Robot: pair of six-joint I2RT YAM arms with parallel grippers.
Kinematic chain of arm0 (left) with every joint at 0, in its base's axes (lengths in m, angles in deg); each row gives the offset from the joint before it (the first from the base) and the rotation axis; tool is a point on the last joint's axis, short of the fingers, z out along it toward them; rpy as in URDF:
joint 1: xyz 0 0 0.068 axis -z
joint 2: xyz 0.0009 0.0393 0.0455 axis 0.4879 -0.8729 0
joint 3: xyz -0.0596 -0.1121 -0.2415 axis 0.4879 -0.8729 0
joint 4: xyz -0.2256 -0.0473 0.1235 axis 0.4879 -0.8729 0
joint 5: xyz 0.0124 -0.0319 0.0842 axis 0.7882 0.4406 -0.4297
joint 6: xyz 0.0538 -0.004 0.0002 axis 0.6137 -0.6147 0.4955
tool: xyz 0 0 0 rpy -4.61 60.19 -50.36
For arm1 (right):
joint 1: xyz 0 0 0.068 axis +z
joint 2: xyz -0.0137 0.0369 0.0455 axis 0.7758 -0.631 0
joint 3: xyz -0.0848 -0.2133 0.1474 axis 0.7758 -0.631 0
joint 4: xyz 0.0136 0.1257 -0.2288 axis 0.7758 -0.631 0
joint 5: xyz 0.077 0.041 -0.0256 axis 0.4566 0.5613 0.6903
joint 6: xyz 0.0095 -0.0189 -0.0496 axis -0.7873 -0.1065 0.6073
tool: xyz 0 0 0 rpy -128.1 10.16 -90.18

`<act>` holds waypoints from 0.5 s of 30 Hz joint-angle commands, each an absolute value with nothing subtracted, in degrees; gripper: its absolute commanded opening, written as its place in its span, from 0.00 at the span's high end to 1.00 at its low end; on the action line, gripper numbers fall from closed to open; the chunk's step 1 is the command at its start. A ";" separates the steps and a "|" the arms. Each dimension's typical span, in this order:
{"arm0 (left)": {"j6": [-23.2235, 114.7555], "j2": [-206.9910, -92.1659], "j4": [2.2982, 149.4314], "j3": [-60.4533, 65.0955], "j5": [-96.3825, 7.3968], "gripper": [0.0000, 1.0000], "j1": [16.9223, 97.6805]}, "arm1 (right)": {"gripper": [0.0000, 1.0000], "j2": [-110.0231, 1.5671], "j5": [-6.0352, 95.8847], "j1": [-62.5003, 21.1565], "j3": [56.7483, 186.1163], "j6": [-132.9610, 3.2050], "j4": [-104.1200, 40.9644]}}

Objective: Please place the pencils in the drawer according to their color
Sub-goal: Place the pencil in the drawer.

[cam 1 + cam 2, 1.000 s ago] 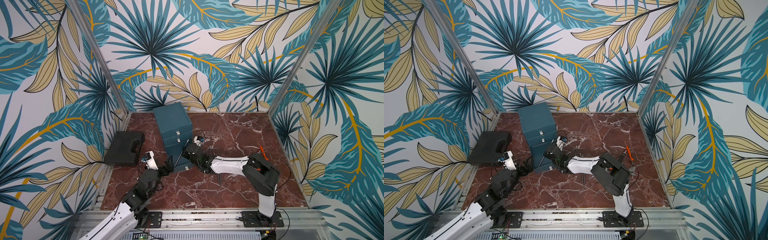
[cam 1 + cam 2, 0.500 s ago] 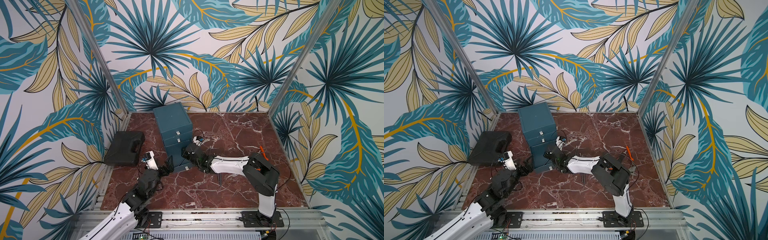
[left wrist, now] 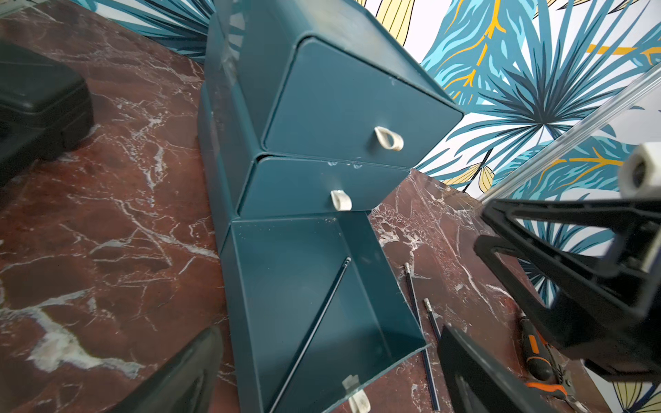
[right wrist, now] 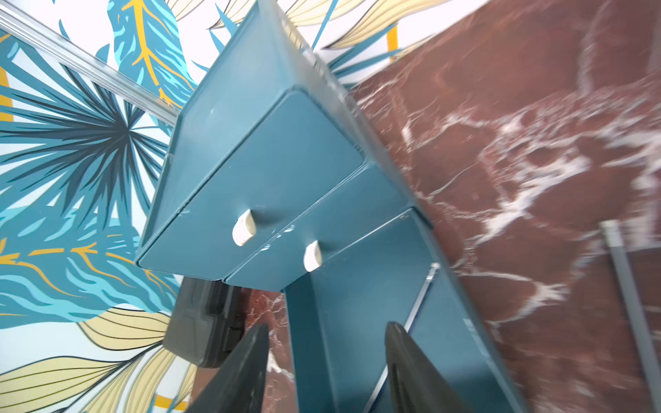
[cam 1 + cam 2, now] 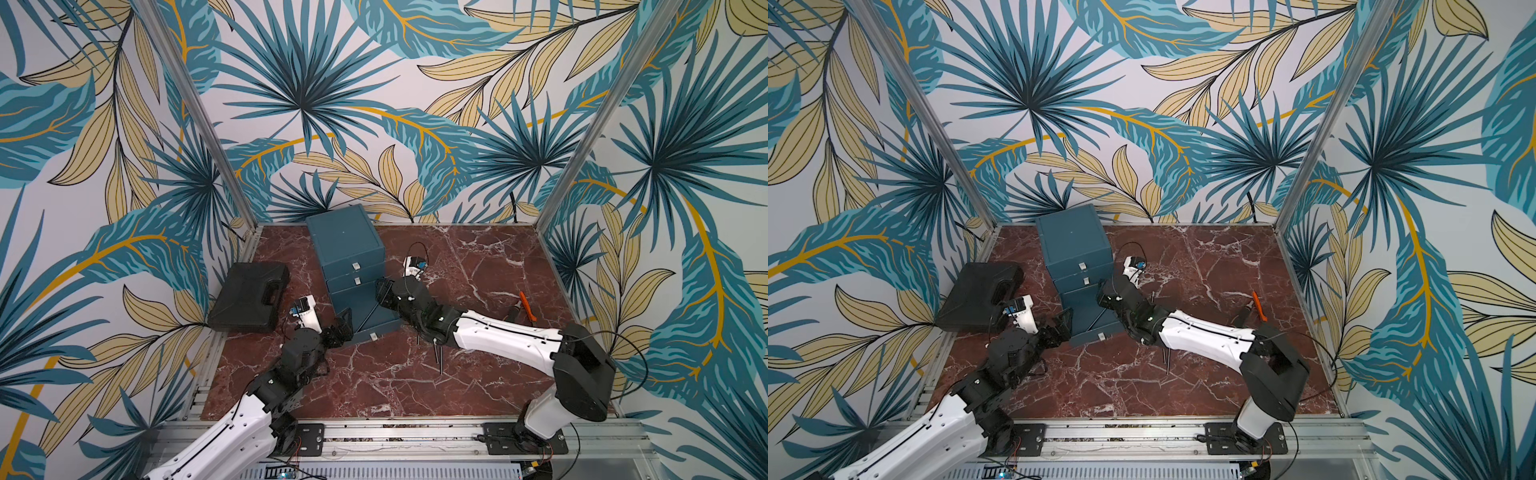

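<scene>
**Slantwise in the drawer**

We see a thin dark-grey pencil (image 3: 321,314) in the pulled-out bottom drawer (image 3: 279,279) of the teal-blue three-drawer cabinet (image 5: 345,237), just beyond our left gripper (image 5: 343,328), jaws wide. Our right gripper (image 4: 328,326), jaws apart and empty, hangs beside it.

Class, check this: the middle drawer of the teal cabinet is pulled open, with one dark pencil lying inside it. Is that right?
No. The bottom drawer is the open one, with the dark pencil lying inside it; the middle drawer is shut. The left wrist view shows this.
</scene>
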State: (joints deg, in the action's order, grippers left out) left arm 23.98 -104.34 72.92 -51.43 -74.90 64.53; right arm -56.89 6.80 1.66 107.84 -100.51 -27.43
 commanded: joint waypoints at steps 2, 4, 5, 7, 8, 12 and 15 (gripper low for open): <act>24.78 -109.60 72.60 -46.81 -74.41 0.00 67.51 | 0.34 -49.96 -2.89 1.37 103.07 -97.24 -37.85; 25.69 -112.98 73.04 -44.67 -75.77 0.00 69.87 | 0.28 -46.29 -6.39 1.34 101.05 -97.16 -40.45; 26.00 -114.88 73.00 -43.44 -76.58 0.00 71.04 | 0.26 -44.13 -8.06 1.31 99.78 -97.15 -41.52; 26.66 -118.62 73.58 -41.27 -77.11 0.00 72.71 | 0.21 -40.48 -10.79 1.32 96.98 -97.07 -42.73; 26.75 -120.54 73.88 -40.12 -77.11 0.00 73.41 | 0.20 -38.57 -11.95 1.26 95.49 -97.06 -43.40; 27.25 -127.25 74.95 -35.99 -76.93 0.01 75.83 | 0.09 -31.11 -16.73 1.29 89.92 -97.88 -47.50; 27.65 -132.20 73.83 -32.31 -77.71 0.02 77.37 | 0.00 -25.06 -20.77 1.16 86.27 -99.16 -50.64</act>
State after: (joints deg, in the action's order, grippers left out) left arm 26.28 -129.63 73.57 -35.63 -76.25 76.32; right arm -28.74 -14.08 1.29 89.23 -98.50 -45.00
